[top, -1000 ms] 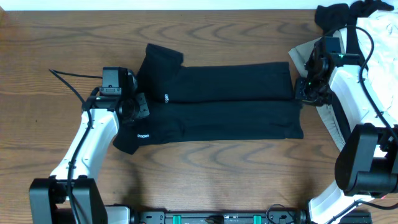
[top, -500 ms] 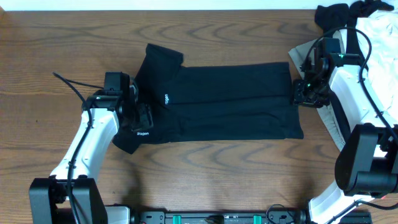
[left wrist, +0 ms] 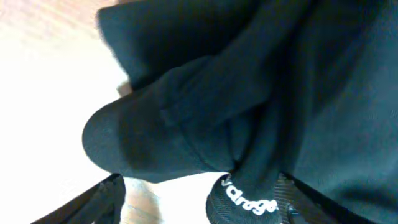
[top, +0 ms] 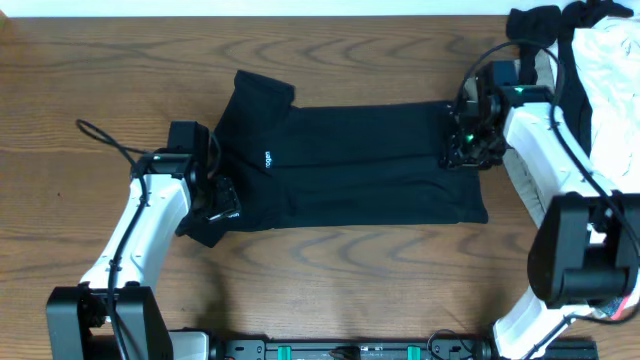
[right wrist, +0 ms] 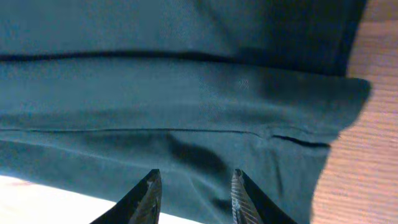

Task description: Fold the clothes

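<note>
The black T-shirt (top: 360, 165) lies in a long band across the middle of the wooden table (top: 330, 270), one sleeve (top: 262, 90) sticking out at the back left. A small white logo (top: 267, 157) shows near its left end. My left gripper (top: 216, 196) is at the front left corner, jaws wide open. In the left wrist view a fold of shirt with white lettering (left wrist: 249, 199) rests against the right-hand finger (left wrist: 298, 199). My right gripper (top: 462, 150) hovers over the shirt's right end. Its fingertips (right wrist: 239, 190) stand apart above smooth fabric (right wrist: 186, 93), gripping nothing.
A heap of white garments (top: 615, 60) and a dark cloth (top: 540, 22) lie at the back right corner, beside the right arm. A black cable (top: 100, 135) loops out left of the left arm. The arm bases stand along the front edge.
The left gripper has opened and let go of the lettered sleeve corner, now tucked beneath it. The right gripper has moved left from the shirt's right edge to above the fabric.
</note>
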